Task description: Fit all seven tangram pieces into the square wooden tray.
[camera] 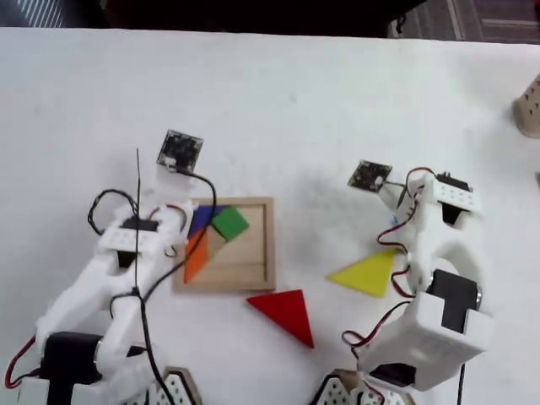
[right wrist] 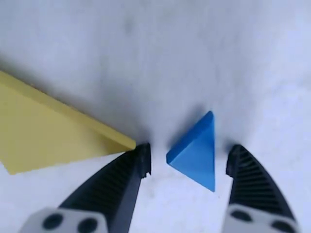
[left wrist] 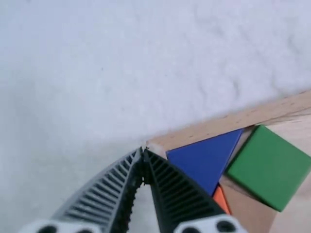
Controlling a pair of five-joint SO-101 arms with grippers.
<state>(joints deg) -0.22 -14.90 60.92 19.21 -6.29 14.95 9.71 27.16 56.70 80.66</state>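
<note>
While the right tool (right wrist: pixel 189 156) stands spread astride the blue triangle (right wrist: pixel 198 154), on the surface (camera: pixel 337 101) well right of the tray (camera: pixel 271 245), lower squarely and pinch its flat sides, not the tip; left tool (left wrist: pixel 144 162) closed at the tray's corner.

White table (camera: pixel 337 93), with dark room (camera: pixel 253 13) showing beyond its far edge.
</note>
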